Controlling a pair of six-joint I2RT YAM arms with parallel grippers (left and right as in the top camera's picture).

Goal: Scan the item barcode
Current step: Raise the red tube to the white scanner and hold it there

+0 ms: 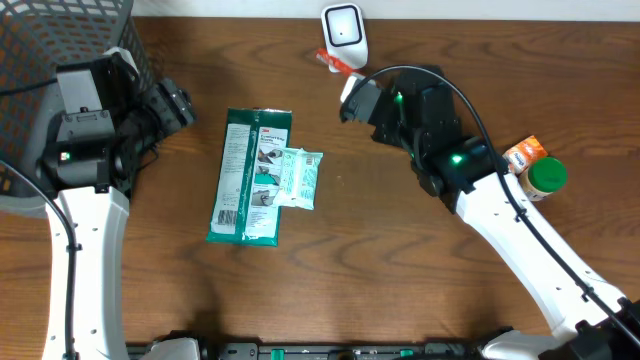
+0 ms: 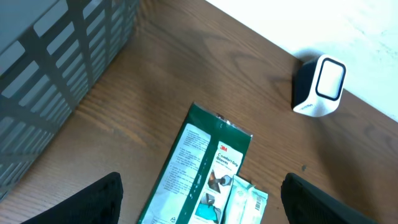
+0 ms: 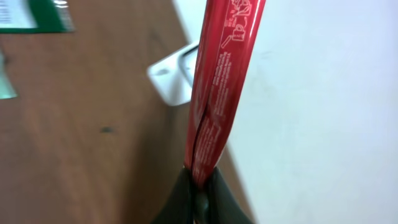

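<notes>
Red packet (image 3: 221,81) is clamped in the right claw (image 3: 199,186) beside the scanner (image 1: 343,30) at the far edge of the surface (image 1: 400,260), presumably for barcode reading; left claw (image 2: 205,202) is held wide, empty.

Green packet (image 1: 245,180) mid-table, white scanner (image 1: 343,28) beyond, red item (image 1: 334,62) perhaps gripped

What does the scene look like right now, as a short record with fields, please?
scanner: white, at far edge
right gripper: shut on red packet, held close to scanner
left gripper: open, empty
green packet: lying flat, centre-left
small packet: overlapping green packet's right edge
basket: far left corner
bottle: green cap, right side
</notes>
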